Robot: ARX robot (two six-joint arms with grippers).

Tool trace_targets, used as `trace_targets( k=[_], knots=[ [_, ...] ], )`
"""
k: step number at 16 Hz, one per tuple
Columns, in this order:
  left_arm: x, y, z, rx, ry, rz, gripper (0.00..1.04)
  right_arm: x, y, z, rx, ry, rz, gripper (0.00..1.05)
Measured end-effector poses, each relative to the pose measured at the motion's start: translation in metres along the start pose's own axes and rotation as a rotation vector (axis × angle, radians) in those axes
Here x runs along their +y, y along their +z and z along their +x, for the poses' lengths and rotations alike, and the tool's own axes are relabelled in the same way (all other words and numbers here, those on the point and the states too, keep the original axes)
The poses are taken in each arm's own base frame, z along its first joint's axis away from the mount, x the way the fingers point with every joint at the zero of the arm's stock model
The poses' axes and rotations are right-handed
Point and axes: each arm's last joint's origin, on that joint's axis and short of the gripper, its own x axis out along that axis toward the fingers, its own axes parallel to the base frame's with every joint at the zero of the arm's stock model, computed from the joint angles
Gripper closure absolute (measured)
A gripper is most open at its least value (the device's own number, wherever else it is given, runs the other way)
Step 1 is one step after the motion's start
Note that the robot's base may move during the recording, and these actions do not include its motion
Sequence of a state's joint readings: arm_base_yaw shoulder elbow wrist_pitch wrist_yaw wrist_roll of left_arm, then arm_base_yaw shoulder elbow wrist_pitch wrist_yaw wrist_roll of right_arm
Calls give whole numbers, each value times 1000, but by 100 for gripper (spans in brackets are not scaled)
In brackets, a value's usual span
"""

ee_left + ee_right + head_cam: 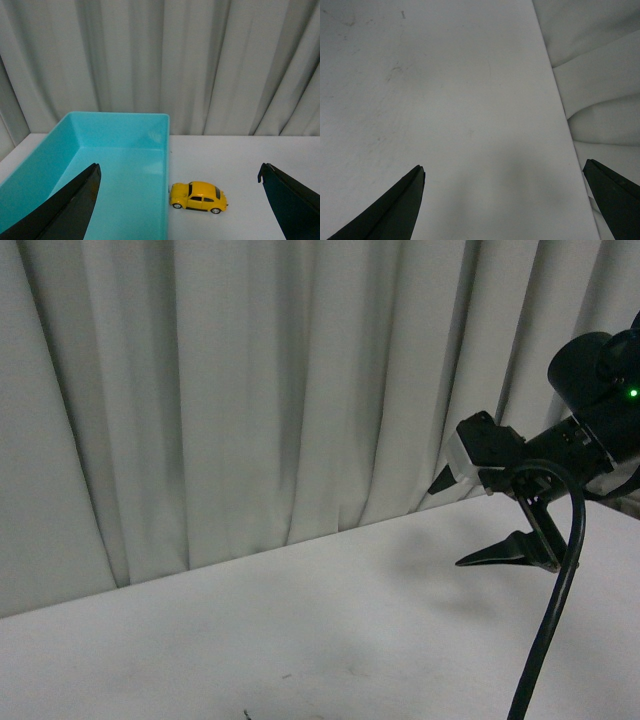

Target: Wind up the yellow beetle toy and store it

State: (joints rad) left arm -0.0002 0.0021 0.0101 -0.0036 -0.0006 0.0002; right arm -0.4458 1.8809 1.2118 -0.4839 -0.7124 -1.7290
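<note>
While both arms hang over the white table [260, 155], we count one beetle, one bin and two claws, each with two dark fingers. Our left claw [178, 169] has its jaws spread wide and grips nothing. Ahead of it, reaching past one finger, sits the teal bin [115, 145]. The yellow beetle [198, 197] stands on its wheels on the table, outside the bin and just beside the bin's long wall; we cannot tell whether they touch. It lies ahead of the left claw, within the gap between the fingers and apart from both. A pale curtain [150, 60] hangs behind. Our right claw [447, 526] hovers above the table near the curtain, jaws likewise wide, holding nothing; the beetle is nowhere near it in its own view.
</note>
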Motion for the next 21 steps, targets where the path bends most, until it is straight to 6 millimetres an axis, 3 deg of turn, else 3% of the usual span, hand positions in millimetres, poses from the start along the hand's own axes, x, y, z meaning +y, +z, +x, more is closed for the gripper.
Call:
trace_targets(
  k=[4,5,6,7,9,11,13,14,17,21],
  knots=[
    [0,0,0,0,0,0,7,-2,24,-19,-2,-51,-58,6],
    [0,0,0,0,0,0,7,-6,33,-22,28,-164,-103,9],
    [0,0,0,0,0,0,7,1,47,-21,150,-410,-75,20],
    [0,0,0,0,0,0,7,25,67,-18,133,-592,82,31],
    [0,0,0,0,0,0,7,63,107,-30,-106,-854,440,52],
    [0,0,0,0,0,0,7,87,143,-59,-340,-942,713,74],
    [0,0,0,0,0,0,7,116,143,-61,-443,-935,869,99],
    [0,0,0,0,0,0,7,132,137,-52,-417,-910,922,103],
    [0,0,0,0,0,0,7,157,144,-51,-457,-912,930,103],
    [0,0,0,0,0,0,7,182,138,-51,-446,-902,939,103]
  ],
)
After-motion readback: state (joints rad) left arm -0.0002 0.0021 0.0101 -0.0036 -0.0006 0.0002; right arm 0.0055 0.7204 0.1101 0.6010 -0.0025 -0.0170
